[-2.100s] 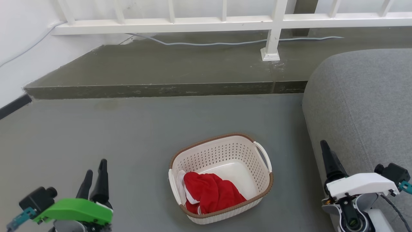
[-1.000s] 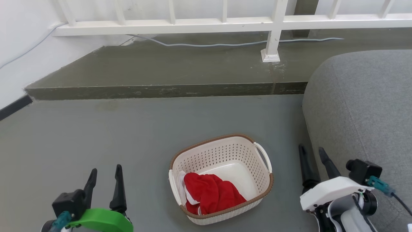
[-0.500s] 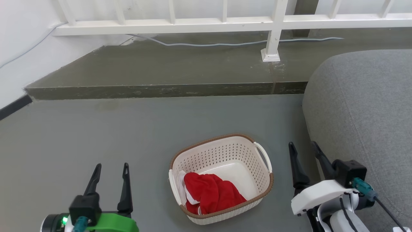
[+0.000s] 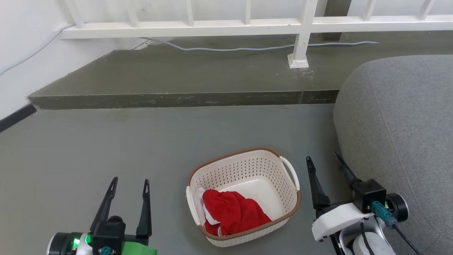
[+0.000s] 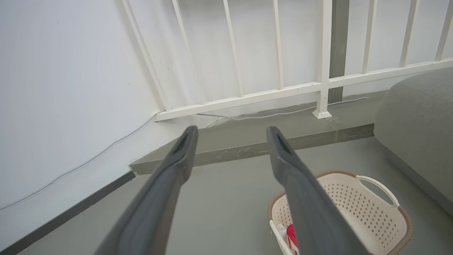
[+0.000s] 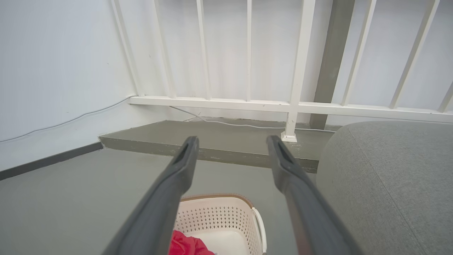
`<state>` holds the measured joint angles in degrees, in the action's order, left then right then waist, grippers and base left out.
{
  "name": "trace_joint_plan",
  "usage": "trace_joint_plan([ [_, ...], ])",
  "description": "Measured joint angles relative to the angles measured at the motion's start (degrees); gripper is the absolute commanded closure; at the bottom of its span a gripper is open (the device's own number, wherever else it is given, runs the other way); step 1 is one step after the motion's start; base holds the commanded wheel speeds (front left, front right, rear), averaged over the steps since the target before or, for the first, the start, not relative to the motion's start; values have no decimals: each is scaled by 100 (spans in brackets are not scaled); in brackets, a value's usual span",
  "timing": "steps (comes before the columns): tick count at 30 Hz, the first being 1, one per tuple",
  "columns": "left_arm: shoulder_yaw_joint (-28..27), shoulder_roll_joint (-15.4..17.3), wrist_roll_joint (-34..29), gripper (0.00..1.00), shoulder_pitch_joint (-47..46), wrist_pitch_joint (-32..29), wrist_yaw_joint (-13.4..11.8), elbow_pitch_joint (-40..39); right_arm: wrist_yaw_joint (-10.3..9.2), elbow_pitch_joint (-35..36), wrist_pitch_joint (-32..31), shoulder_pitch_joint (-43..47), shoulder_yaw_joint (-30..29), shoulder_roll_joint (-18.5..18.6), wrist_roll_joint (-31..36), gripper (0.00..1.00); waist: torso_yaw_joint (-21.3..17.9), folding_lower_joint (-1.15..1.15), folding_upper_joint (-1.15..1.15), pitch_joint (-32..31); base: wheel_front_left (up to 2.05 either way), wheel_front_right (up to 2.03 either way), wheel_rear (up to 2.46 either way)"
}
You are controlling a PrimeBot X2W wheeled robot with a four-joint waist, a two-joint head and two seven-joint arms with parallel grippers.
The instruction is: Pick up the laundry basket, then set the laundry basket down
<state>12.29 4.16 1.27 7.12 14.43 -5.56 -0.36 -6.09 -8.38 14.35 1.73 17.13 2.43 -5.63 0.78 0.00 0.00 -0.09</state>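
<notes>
Left jaws at seven o'clock in the head view: spread wide, gripping nothing. Their long dark tapered fingers point toward twelve above the green-shelled wrist. At six o'clock the cream-white perforated plastic laundry basket sits on the smooth grey floor, with a brown woven-look rim, looped white handles and crumpled red cloth inside. Right jaws at four o'clock: wide too, empty, leaning toward eleven, just beside the basket's right handle, with the rounded grey fabric sofa on their other side.
</notes>
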Motion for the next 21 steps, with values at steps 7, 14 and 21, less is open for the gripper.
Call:
trace_joint_plan([
  [7,-11,0,8,0,22,0,0,1,-1,1,1,1,3,2,0,0,0,0,0,2,0,0,0],
  [14,-75,-1,107,0,22,0,0,9,-7,1,1,1,2,2,0,0,-2,0,0,13,0,0,0],
  [21,-94,-2,146,0,22,0,0,12,-7,1,7,1,-1,2,0,0,-5,0,0,20,0,0,0],
])
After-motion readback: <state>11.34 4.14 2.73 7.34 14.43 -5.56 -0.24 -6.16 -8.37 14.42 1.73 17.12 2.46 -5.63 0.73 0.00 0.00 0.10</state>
